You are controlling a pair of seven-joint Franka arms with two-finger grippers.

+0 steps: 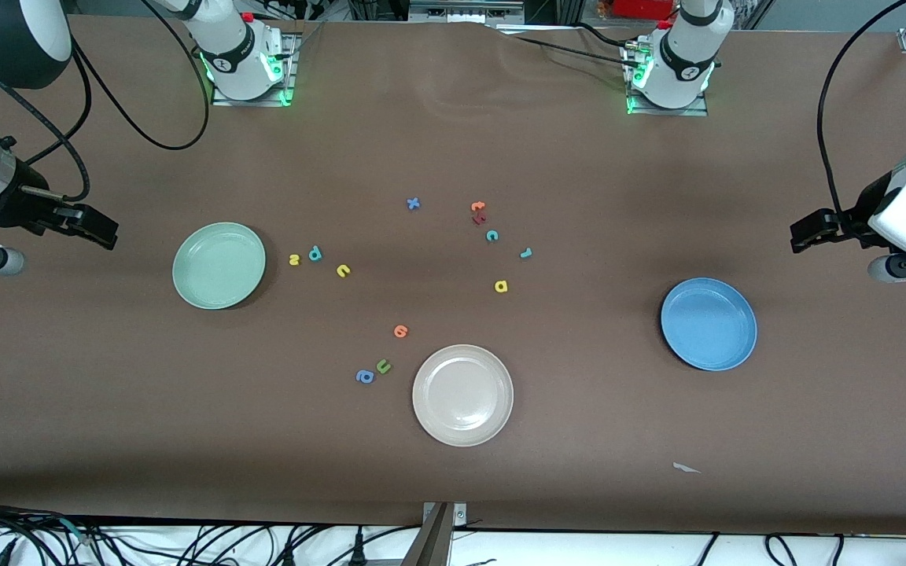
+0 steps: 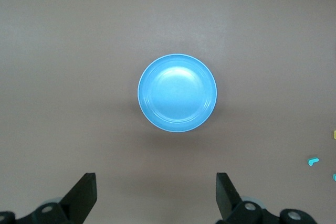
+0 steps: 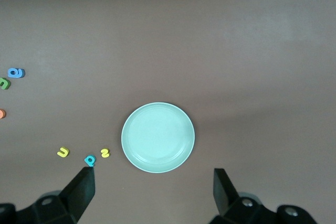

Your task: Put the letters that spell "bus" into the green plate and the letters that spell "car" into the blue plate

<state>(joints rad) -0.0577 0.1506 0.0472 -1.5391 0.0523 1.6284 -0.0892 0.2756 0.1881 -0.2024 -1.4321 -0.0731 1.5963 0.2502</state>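
Nothing is sorted yet: both my tools, left tool and right tool, are hanging spread and empty. The green plate and blue plate are sitting bare; all letters are lying on the surface between them.

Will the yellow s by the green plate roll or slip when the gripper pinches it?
The yellow s lies flat, so rolling is unlikely. It looks tiny and probably light, so a finger could nudge it sideways. Being so thin, it may be hard to pinch.
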